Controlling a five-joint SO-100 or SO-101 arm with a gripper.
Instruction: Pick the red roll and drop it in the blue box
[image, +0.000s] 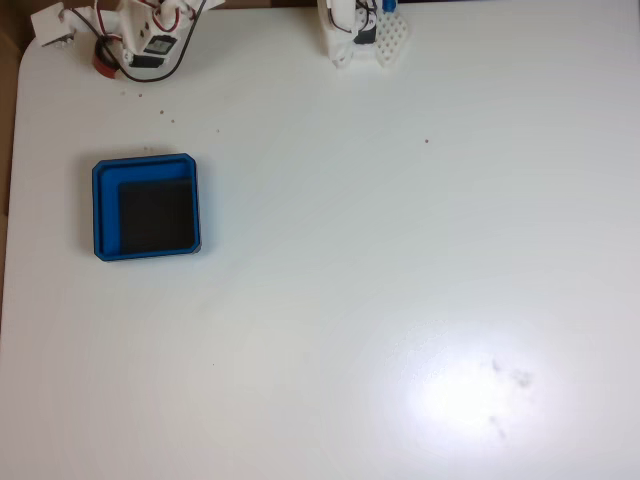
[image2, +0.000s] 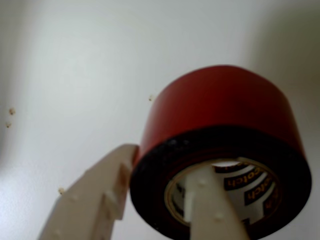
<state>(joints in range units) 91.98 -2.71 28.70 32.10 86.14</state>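
In the wrist view the red roll (image2: 220, 110) is close up, with its dark ring face and hollow centre turned toward the camera. My gripper (image2: 164, 161) straddles the roll's wall. One white finger (image2: 100, 195) presses the outside and the other finger (image2: 212, 210) is inside the hollow. In the fixed view the gripper (image: 105, 50) and the red roll (image: 101, 58) are at the table's far left corner. The blue box (image: 147, 207), a shallow blue tray with a black floor, lies on the table below them in this view, well apart from the roll.
The arm's white base (image: 362, 32) stands at the top edge of the white table (image: 400, 280). Red and black cables (image: 165, 45) hang around the wrist. Small crumbs (image: 160, 105) dot the table between the roll and the box.
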